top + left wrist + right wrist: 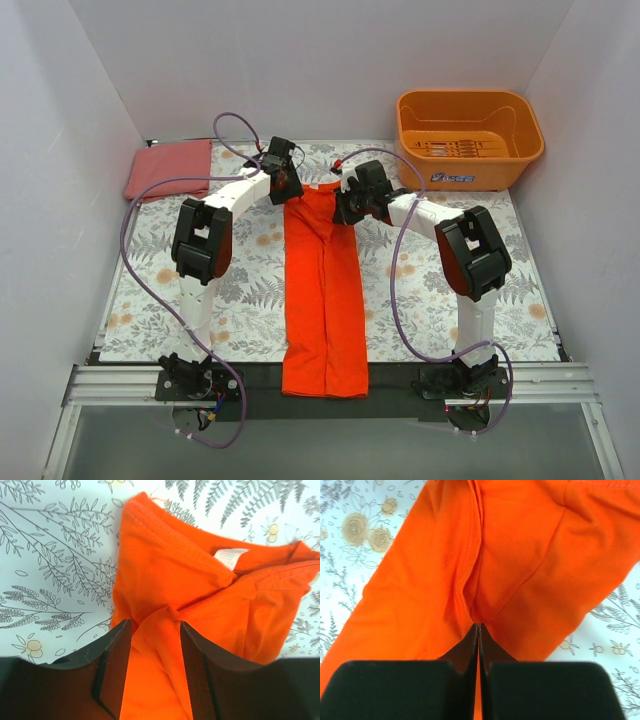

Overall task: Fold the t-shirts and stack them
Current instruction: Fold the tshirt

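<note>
A vivid orange-red t-shirt [322, 290] lies folded into a long narrow strip down the middle of the floral mat, its lower end hanging over the near edge. At the strip's top left, my left gripper [287, 183] is open. In the left wrist view its fingers [112, 670] straddle a raised fold of the shirt [170, 565] near the collar and white label. My right gripper [350, 207] sits at the top right corner, shut on a pinch of the t-shirt [520, 555]. A duller pinkish-red t-shirt [170, 168] lies folded at the far left.
An orange plastic tub [480, 172] stands at the far right corner. The floral mat [420, 290] covers the table. White walls close in the left, right and back. Purple cables loop beside both arms.
</note>
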Controlling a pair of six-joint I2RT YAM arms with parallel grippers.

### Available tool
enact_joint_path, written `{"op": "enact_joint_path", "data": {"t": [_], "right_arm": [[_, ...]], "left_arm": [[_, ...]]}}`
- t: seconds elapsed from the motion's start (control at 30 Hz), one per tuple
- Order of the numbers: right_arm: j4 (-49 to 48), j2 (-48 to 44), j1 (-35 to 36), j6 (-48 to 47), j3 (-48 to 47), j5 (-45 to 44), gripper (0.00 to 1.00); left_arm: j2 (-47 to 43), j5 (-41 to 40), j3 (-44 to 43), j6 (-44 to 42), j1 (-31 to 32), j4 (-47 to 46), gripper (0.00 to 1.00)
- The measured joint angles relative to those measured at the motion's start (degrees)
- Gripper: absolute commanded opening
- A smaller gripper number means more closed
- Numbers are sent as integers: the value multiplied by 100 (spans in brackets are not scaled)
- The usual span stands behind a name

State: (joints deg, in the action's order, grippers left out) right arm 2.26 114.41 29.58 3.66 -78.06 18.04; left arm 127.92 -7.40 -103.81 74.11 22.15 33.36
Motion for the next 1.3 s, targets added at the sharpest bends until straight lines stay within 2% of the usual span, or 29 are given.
{"op": "enact_joint_path", "data": {"t": [0.2, 0.53, 1.07, 1.3], "right_arm": [[136, 42, -2, -269, -90, -232, 1], [225, 131, 0, -540, -136, -527, 3], [249, 144, 0, -310, -136, 201, 2], [249, 146, 0, -33, -133, 450, 5]], "left_arm": [[-127, -15, 70, 0, 0, -173, 42], [-363, 22, 503, 4, 0, -256, 36], [-376, 125, 745, 306, 0, -280, 38], [-345, 118, 732, 361, 0, -302, 26]]}}
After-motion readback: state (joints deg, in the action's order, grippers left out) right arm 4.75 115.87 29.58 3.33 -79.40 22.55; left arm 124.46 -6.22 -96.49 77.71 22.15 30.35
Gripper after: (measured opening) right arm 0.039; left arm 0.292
